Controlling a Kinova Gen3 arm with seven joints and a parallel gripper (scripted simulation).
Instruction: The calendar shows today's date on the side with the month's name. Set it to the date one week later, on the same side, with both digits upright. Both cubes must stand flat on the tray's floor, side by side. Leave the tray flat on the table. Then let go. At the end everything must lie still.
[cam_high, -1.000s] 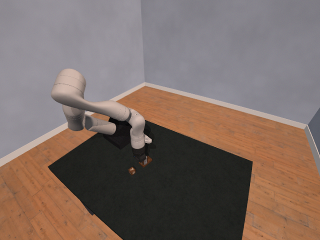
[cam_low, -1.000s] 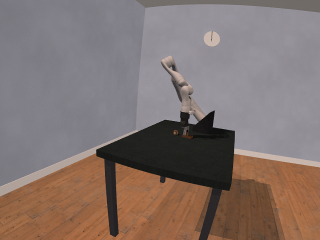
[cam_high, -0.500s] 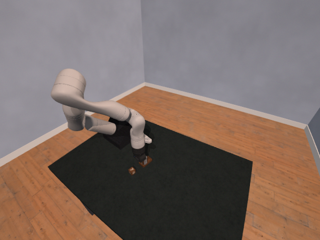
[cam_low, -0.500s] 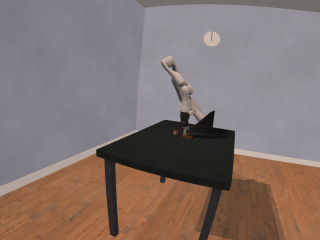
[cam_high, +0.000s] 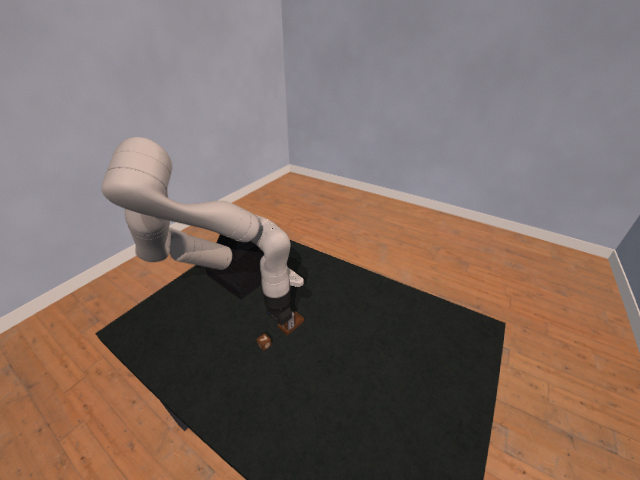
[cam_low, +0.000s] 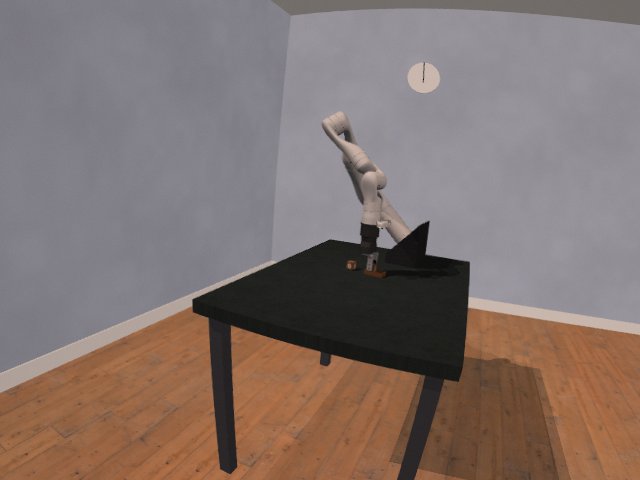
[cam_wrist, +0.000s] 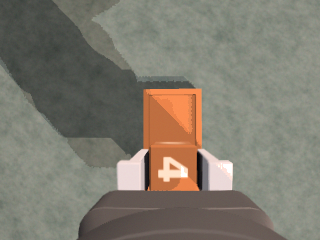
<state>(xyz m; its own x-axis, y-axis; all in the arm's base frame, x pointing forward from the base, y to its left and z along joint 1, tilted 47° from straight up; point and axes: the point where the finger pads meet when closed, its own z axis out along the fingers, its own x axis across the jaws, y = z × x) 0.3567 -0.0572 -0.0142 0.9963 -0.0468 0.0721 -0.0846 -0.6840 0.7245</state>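
A: What's the tool (cam_wrist: 174, 172) doing?

B: It's clenched on a cube (cam_wrist: 173, 169), one white finger (cam_wrist: 131, 174) pressed to each side. The face turned up toward the wrist camera reads 4. It points straight down over the tray (cam_wrist: 172, 116), which sits flat on the dark surface (cam_low: 330, 315).

A: Is that cube seated in the tray?

B: Hard to say. In the wrist view it fills the near half of the tray, and the far half shows bare orange floor. Whether it touches that floor or hangs just above, I can't tell from these angles.

A: And the other cube?

B: The second cube (cam_high: 264, 341) lies out on the surface, just beside the tray and apart from it, on the side away from the arm's base. It shows a pale digit, too small to read.

A: So how far along?

B: Roughly midway, I'd judge. One cube is at the tray but not let go; the other has to be picked up, turned to the right digit and stood in the free half. I can't check the month side from here.

A: Anything in the way?

B: A dark wedge-shaped block (cam_low: 410, 246) stands behind the tray near the arm, well apart from the loose cube. A clock (cam_low: 423, 77) hangs on the wall.
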